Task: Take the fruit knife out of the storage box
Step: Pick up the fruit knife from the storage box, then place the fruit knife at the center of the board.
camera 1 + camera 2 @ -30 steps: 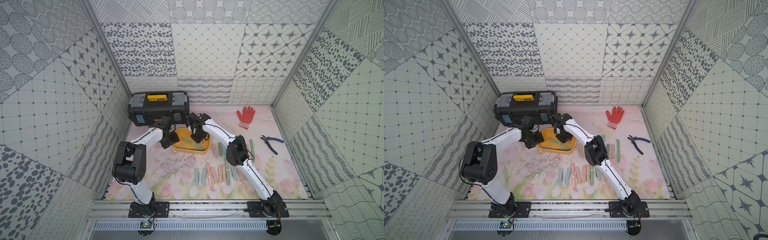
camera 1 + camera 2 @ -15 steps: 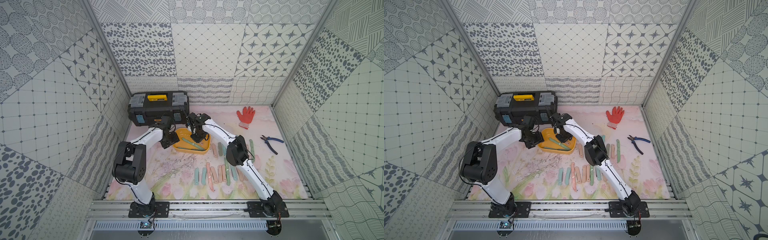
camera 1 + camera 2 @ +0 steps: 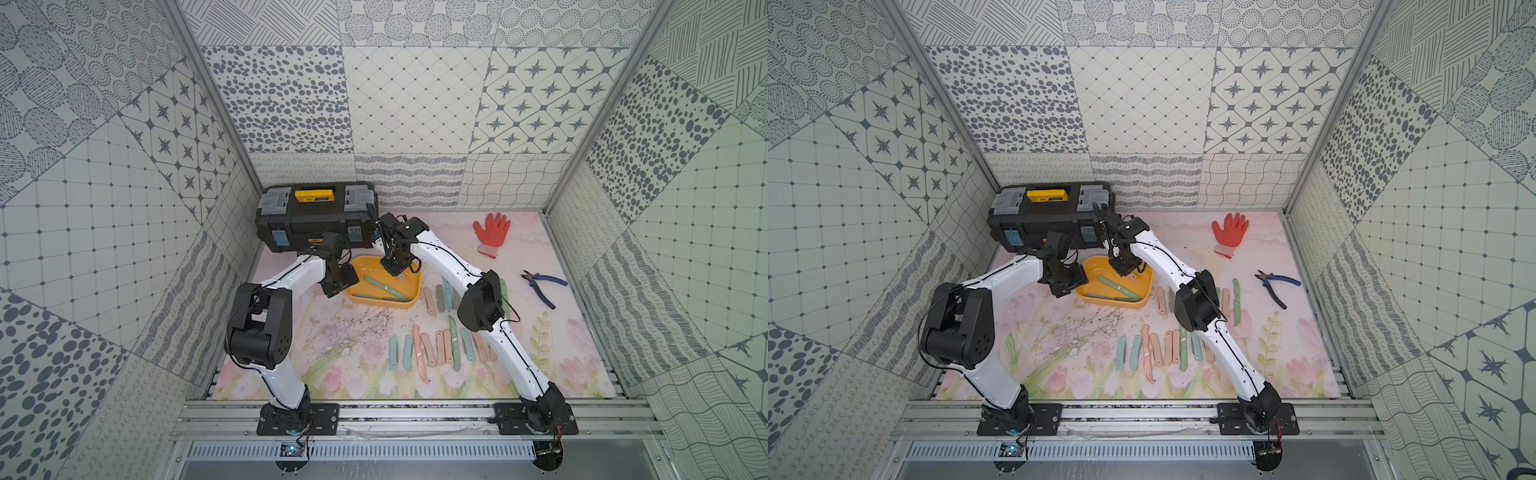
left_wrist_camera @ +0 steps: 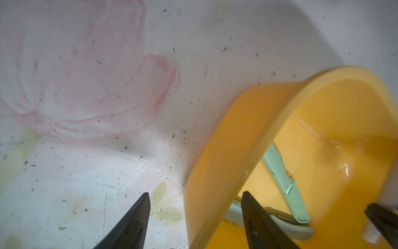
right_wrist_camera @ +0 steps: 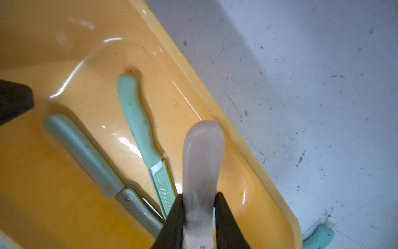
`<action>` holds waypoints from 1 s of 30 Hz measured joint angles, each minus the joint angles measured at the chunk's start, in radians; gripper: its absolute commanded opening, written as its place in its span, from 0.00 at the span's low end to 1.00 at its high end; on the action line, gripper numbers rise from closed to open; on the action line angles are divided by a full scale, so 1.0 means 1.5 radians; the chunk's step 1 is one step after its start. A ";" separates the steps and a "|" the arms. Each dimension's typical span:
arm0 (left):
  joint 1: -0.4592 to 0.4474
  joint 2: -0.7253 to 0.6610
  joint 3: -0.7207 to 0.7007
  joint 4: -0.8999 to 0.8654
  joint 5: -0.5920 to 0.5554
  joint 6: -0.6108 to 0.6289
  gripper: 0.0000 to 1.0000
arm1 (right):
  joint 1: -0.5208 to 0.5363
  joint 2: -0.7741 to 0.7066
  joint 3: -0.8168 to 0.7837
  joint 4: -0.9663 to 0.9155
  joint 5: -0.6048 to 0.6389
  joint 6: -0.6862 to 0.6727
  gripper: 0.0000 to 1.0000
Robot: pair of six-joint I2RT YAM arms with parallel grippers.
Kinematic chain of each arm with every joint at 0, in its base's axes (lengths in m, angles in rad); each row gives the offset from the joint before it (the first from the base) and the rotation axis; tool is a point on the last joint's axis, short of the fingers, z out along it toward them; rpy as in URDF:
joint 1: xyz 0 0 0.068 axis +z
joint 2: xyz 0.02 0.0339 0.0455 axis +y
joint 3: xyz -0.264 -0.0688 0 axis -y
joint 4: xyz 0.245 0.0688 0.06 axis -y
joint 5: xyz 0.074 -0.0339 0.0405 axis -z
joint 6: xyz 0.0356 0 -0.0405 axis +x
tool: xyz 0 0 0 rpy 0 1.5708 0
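The yellow storage box (image 3: 380,302) (image 3: 1108,302) sits on the flowered mat in front of the toolbox. My right gripper (image 5: 199,195) (image 3: 397,270) is shut on a pale pinkish-white fruit knife (image 5: 203,151), which it holds well above the box's floor near the far wall. A mint-green knife (image 5: 137,120) and a grey-green folding knife (image 5: 84,148) lie inside the box. My left gripper (image 4: 196,193) (image 3: 338,282) is open and straddles the box's left wall (image 4: 226,140), one finger outside and one inside.
A black toolbox (image 3: 316,220) with a yellow handle stands right behind the box. A red glove (image 3: 491,232) and blue-handled pliers (image 3: 542,284) lie at the right. Several pink and green knives (image 3: 432,349) lie in a row in the middle of the mat, and a few more beside the box (image 3: 432,301).
The right gripper's jaws have closed on the pale knife. The right arm has risen; the left arm stays where it was.
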 measured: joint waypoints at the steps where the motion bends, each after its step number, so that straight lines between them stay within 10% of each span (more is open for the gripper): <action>1: 0.000 0.000 0.000 0.000 0.000 0.000 0.67 | 0.000 -0.007 0.001 -0.001 0.000 0.002 0.21; 8: 0.000 0.000 0.000 0.000 0.000 0.000 0.67 | -0.001 -0.098 -0.055 0.001 0.027 0.029 0.21; 30: 0.000 0.000 -0.001 0.005 0.005 -0.005 0.67 | -0.084 -0.628 -0.805 0.145 0.089 0.214 0.22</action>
